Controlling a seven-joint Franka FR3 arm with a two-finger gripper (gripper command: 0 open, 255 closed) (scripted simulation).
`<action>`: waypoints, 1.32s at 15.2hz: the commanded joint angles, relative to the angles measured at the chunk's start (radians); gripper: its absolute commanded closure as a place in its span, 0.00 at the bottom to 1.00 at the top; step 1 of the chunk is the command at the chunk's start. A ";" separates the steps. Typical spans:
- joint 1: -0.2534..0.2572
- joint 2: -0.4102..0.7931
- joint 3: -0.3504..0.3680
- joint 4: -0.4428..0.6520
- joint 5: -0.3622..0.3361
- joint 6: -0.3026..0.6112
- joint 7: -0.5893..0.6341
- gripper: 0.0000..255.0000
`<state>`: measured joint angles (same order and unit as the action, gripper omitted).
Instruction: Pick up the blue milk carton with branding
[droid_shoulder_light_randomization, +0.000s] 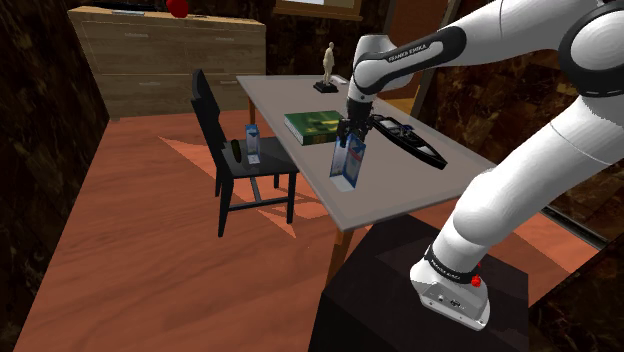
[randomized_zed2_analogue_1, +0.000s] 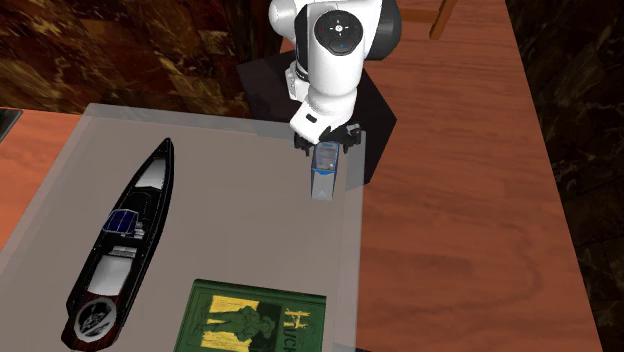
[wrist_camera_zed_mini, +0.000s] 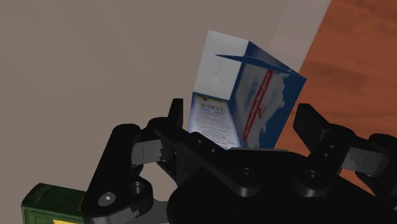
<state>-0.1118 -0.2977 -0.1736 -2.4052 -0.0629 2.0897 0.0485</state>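
The blue and white milk carton (droid_shoulder_light_randomization: 348, 165) with printed branding stands on the grey table (droid_shoulder_light_randomization: 290, 100), close to the table's edge on the stand's side. My black gripper (droid_shoulder_light_randomization: 351, 142) is open around its upper part from above. In the second exterior view the carton (randomized_zed2_analogue_1: 325, 172) sits just under the gripper (randomized_zed2_analogue_1: 327, 143) at the table's right edge. In the wrist view the carton (wrist_camera_zed_mini: 245, 95) is between the two open fingers (wrist_camera_zed_mini: 312, 124).
A green book (droid_shoulder_light_randomization: 318, 125) and a long black boat model (droid_shoulder_light_randomization: 415, 143) lie on the table behind the carton. A small statue (droid_shoulder_light_randomization: 328, 65) stands at the far end. A black chair (droid_shoulder_light_randomization: 235, 150) with another small blue carton (droid_shoulder_light_randomization: 252, 143) stands beside the table.
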 joint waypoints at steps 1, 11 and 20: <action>0.000 0.014 -0.002 -0.015 0.001 0.029 -0.001 0.00; 0.000 0.018 -0.003 -0.033 0.001 0.052 0.000 1.00; 0.000 -0.011 0.001 0.024 0.000 -0.034 0.001 1.00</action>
<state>-0.1130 -0.3026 -0.1746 -2.3920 -0.0635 2.0712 0.0467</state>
